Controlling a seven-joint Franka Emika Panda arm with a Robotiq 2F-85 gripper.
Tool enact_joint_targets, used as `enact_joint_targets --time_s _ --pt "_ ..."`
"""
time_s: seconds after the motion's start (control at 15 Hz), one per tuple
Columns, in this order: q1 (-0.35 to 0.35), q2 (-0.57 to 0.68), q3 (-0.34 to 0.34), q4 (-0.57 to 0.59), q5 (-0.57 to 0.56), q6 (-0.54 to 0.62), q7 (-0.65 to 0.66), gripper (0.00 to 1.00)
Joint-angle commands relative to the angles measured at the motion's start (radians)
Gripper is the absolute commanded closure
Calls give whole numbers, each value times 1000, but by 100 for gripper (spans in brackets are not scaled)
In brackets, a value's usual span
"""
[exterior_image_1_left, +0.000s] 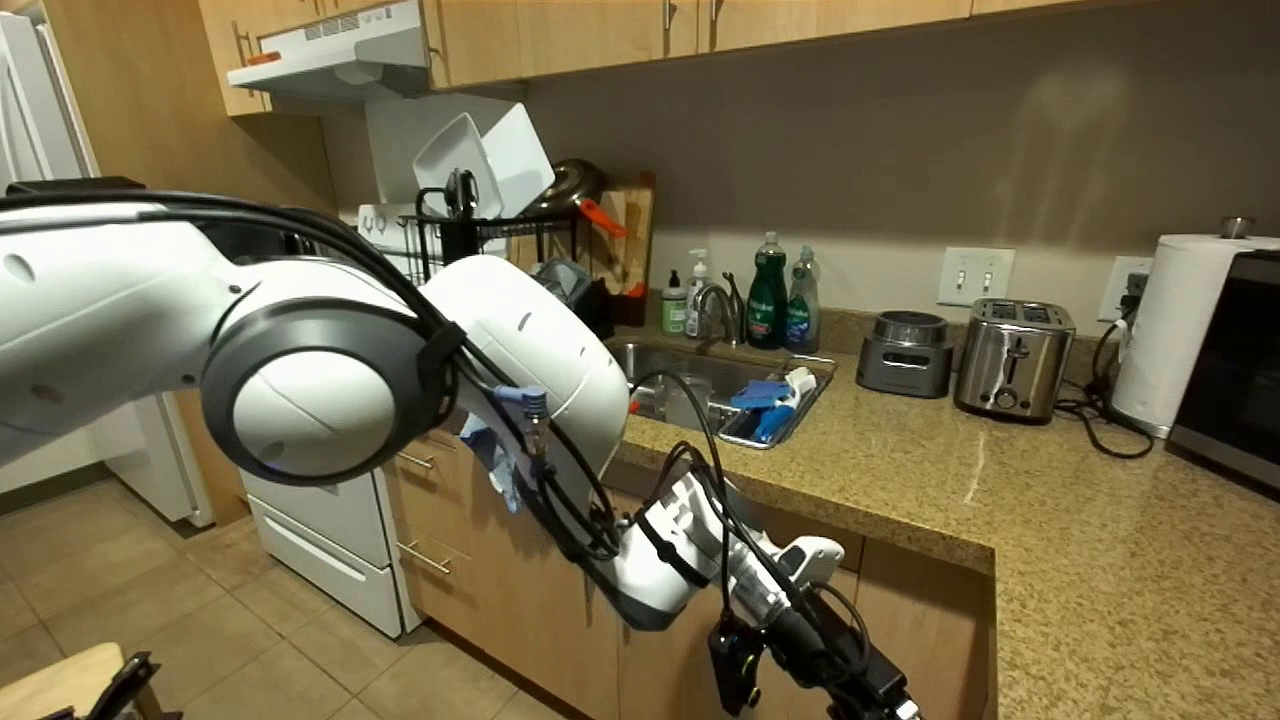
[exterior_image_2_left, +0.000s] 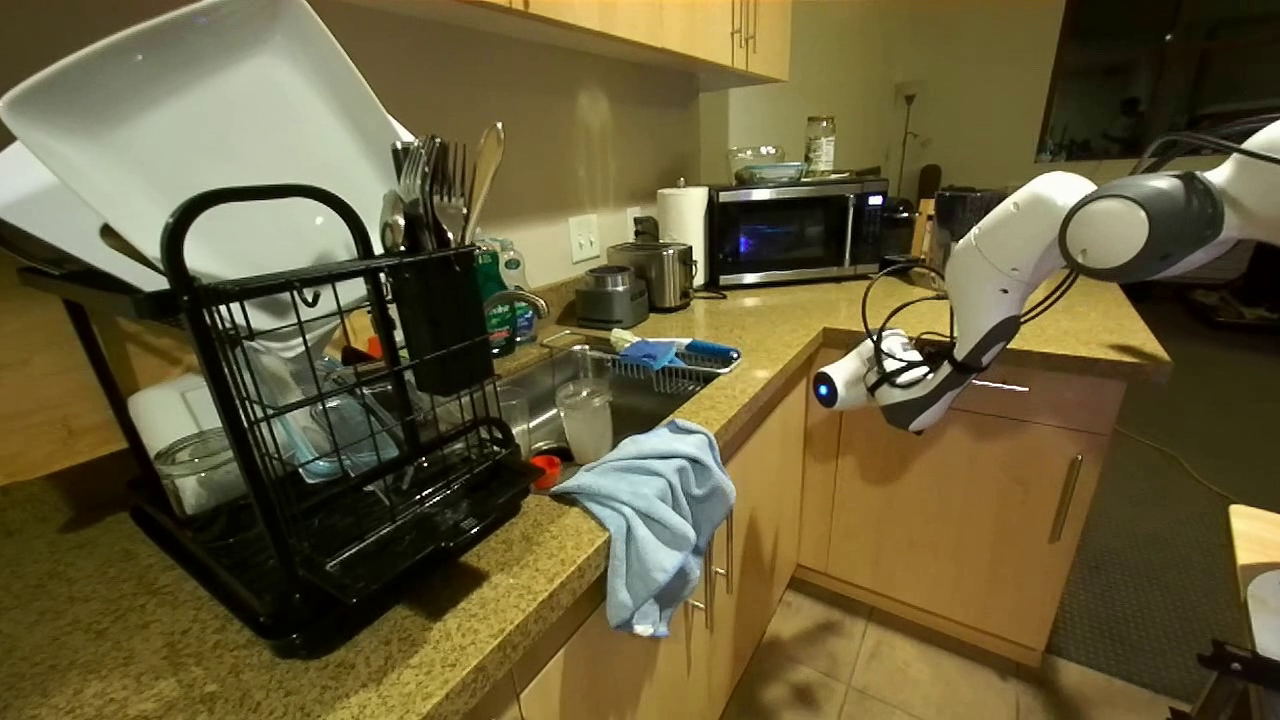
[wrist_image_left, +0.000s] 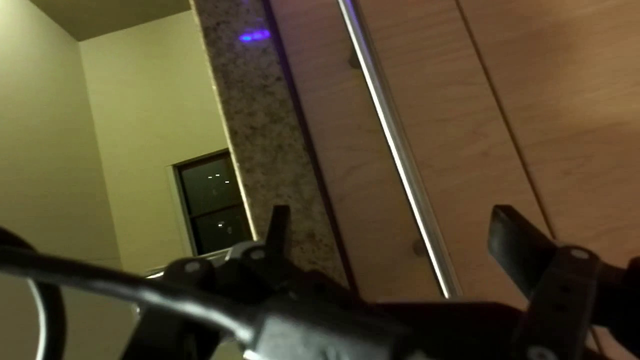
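Observation:
In the wrist view my gripper (wrist_image_left: 391, 212) is open and empty, with its two black fingers spread wide. A long silver bar handle (wrist_image_left: 400, 150) on a light wood drawer front (wrist_image_left: 330, 125) runs slantwise between the fingers. I cannot tell whether the fingers touch anything. The speckled countertop edge (wrist_image_left: 270, 125) passes behind the left finger. In an exterior view the handle (exterior_image_2_left: 1000, 386) shows on the drawer under the counter, beside the arm's wrist, and the gripper is hidden there. In an exterior view the gripper's black body (exterior_image_1_left: 860, 670) is cut off at the bottom edge.
A cabinet door with an upright handle (exterior_image_2_left: 1066, 498) is below the drawer. The counter (exterior_image_1_left: 1120, 560) overhangs it. A sink (exterior_image_2_left: 640, 400), blue cloth (exterior_image_2_left: 665, 510), black dish rack (exterior_image_2_left: 300, 400), toaster (exterior_image_1_left: 1015, 360) and microwave (exterior_image_2_left: 790, 232) stand around. Cables (exterior_image_1_left: 700, 400) loop off the arm.

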Motion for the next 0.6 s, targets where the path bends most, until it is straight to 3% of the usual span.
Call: enact_joint_targets --time_s 0.0,0.53 --pt "3 -140 -39 -160 84 224 -15 0" --pt "-5 -369 -132 -432 75 775 -39 0"
